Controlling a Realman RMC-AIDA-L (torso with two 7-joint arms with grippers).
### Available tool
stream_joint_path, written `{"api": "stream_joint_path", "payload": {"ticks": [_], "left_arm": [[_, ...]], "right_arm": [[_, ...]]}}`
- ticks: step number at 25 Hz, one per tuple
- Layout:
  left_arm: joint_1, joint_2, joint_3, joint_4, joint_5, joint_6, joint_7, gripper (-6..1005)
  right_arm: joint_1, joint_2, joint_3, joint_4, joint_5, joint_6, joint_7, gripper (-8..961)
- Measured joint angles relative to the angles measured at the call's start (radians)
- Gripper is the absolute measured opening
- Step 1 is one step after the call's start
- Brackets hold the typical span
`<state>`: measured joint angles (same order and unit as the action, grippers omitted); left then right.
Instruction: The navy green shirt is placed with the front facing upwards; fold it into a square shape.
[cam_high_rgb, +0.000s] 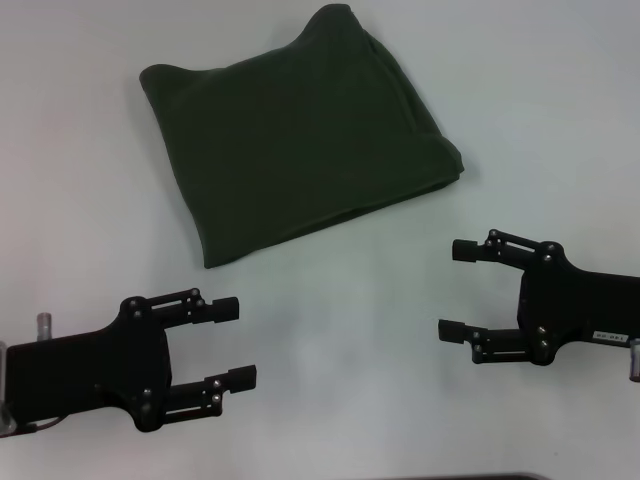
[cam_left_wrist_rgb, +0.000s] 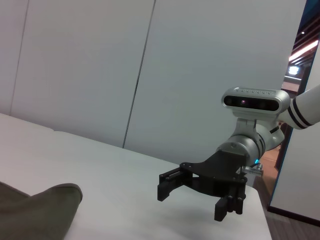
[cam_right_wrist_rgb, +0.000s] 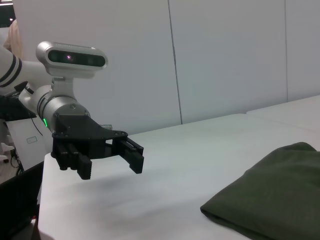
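The navy green shirt (cam_high_rgb: 300, 130) lies folded into a rough square on the white table, plain dark green side up; no lettering shows. One corner of it appears in the left wrist view (cam_left_wrist_rgb: 37, 212) and another in the right wrist view (cam_right_wrist_rgb: 272, 192). My left gripper (cam_high_rgb: 240, 343) hovers open near the front left, short of the shirt's near edge, holding nothing. It also shows in the right wrist view (cam_right_wrist_rgb: 112, 162). My right gripper (cam_high_rgb: 455, 290) is open at the front right, below the shirt's right corner, and shows in the left wrist view (cam_left_wrist_rgb: 192, 197).
The white table (cam_high_rgb: 340, 330) stretches between and around both grippers. Its front edge (cam_high_rgb: 470, 476) runs just below them. Pale wall panels (cam_left_wrist_rgb: 150, 65) stand behind the table.
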<state>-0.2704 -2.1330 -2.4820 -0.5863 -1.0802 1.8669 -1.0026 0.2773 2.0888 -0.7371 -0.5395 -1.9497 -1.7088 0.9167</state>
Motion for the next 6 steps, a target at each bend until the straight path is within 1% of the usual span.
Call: {"api": "stream_joint_path", "payload": {"ticks": [6], "left_arm": [[0.0, 0.001, 0.0, -0.003, 0.0, 0.007, 0.0, 704]], "right_arm": [[0.002, 0.0, 0.001, 0.007, 0.0, -0.002, 0.0, 944]]}}
